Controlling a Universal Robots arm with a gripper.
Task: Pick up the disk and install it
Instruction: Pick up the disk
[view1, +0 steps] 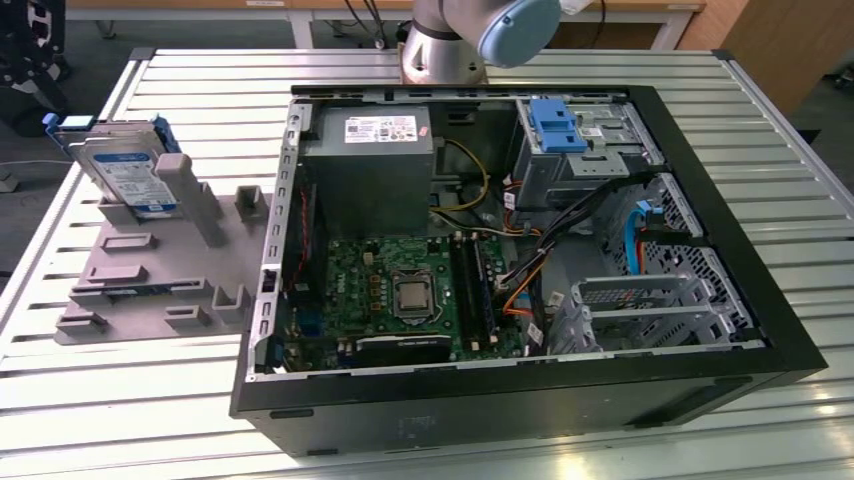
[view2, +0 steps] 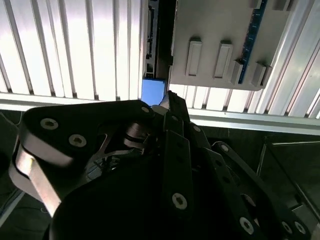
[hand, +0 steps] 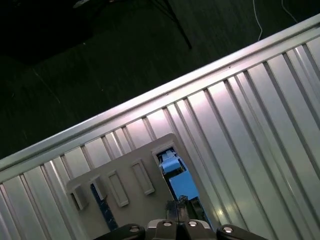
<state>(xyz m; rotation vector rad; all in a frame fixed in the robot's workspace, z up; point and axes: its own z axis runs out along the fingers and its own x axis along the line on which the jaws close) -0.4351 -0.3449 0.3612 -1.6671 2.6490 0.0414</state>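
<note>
At the exterior view's left, on the ribbed silver metal table (view1: 134, 400): a grey moulded plastic fixture (view1: 147, 270). Propped upright on it is the disk (view1: 124, 172), flat silver metal with a white-and-blue label and blue plastic side rails. Resting there, not yet lifted, and well apart from the open black computer case (view1: 534, 400) alongside.

In the second wrist view: the black linked gripper (view2: 167, 102) poised over the edge of the fixture, close above a blue rail end (view2: 152, 91) (seemingly the disk seen edge-on). Spread or closed: closed, holding nothing.

Judged to be the approach before the grasp. To do it well:
- Line up squarely across the thin edge.
- Come down along the disk's own tilt.
- Stay clear of the grey upright post (view1: 184, 195) standing just in front of it.
- Take hold evenly across the body, not on one rail corner.
- Keep the descent slow, to avoid tipping the disk off its props.
- Grip firmly enough for smooth metal, without twisting the plastic rails.
</note>
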